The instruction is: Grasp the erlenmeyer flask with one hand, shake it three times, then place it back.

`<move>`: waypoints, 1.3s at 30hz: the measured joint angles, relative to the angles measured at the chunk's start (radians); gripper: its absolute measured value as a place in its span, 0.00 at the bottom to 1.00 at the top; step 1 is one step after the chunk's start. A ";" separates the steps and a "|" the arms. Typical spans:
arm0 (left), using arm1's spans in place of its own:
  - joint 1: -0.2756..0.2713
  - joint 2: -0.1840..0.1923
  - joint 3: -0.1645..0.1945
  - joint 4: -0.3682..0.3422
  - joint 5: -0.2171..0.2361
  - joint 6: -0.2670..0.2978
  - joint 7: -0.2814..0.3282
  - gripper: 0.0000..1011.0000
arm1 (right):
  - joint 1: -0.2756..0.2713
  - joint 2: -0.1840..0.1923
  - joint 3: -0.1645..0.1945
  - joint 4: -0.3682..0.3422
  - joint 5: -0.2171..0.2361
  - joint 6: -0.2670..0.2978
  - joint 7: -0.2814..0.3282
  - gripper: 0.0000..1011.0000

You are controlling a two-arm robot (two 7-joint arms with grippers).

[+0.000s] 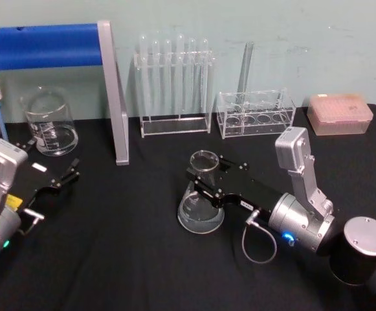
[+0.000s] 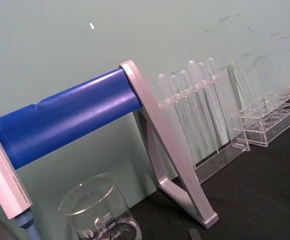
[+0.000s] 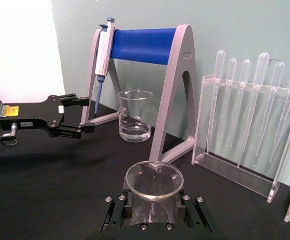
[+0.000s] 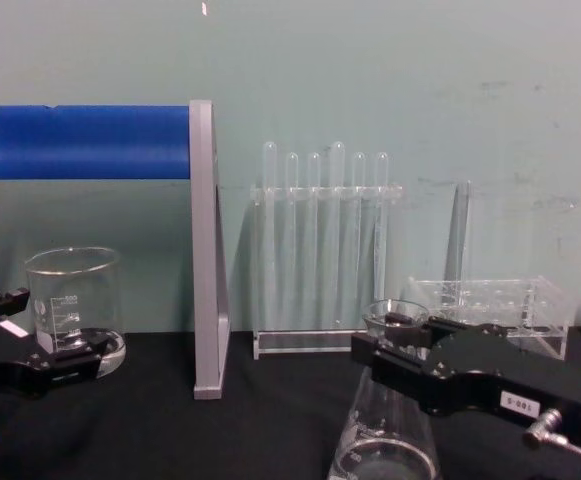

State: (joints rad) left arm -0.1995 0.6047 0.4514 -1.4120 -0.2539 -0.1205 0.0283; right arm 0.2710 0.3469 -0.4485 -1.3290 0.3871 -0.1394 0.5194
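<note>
Erlenmeyer flask (image 1: 200, 207), holding a little clear liquid, stood at the middle of the black surface (image 1: 123, 259) before a pale green wall (image 1: 272, 26), its neck grasped by the right hand (image 1: 207, 173). The left hand (image 1: 71, 173) lay released near a beaker (image 1: 48, 123) with some clear liquid.

the front half of the table (image 1: 123, 259) lay bare, a broad open lane between the left tool (image 1: 76, 170) and the erlenmeyer flask (image 1: 200, 207). the flask's right side was taken by the right tool (image 1: 206, 170), clamped on its neck, with its arm trailing to the front right. the flask's left side and the air above it were free. along the back wall stood a tall tube rack (image 1: 173, 123), a low clear rack (image 1: 255, 120) and a pink box (image 1: 340, 115), seemingly well apart from the flask. further left, the grey leg (image 1: 114, 97) of the pipette stand walled off the beaker (image 1: 48, 123), and the left tool, fingers apart, sat near in front of it.
</note>
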 joint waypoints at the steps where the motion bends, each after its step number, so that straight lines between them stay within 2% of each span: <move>1: 0.000 0.000 0.000 0.000 0.000 0.000 0.000 0.99 | 0.000 0.000 0.000 0.000 0.000 0.000 0.000 0.45; 12: 0.000 0.000 0.000 0.000 0.000 0.000 0.000 0.99 | -0.008 -0.001 0.010 -0.013 0.003 -0.003 -0.003 0.45; 16: 0.000 0.000 0.000 0.000 0.000 0.000 0.000 0.99 | -0.020 0.003 0.024 -0.049 0.002 0.002 -0.020 0.45; 22: 0.000 0.000 0.000 0.000 0.000 0.000 0.000 0.99 | -0.046 0.017 0.054 -0.144 -0.001 0.034 -0.063 0.45; 28: 0.000 0.000 0.000 0.000 0.000 0.000 0.000 0.99 | -0.065 0.026 0.075 -0.208 0.003 0.041 -0.076 0.45; 39: 0.000 0.000 0.000 0.000 0.000 0.000 0.000 0.99 | -0.076 0.027 0.087 -0.240 0.004 0.046 -0.085 0.45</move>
State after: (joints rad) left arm -0.1995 0.6047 0.4514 -1.4120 -0.2539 -0.1205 0.0283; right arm 0.1950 0.3738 -0.3618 -1.5688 0.3912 -0.0933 0.4347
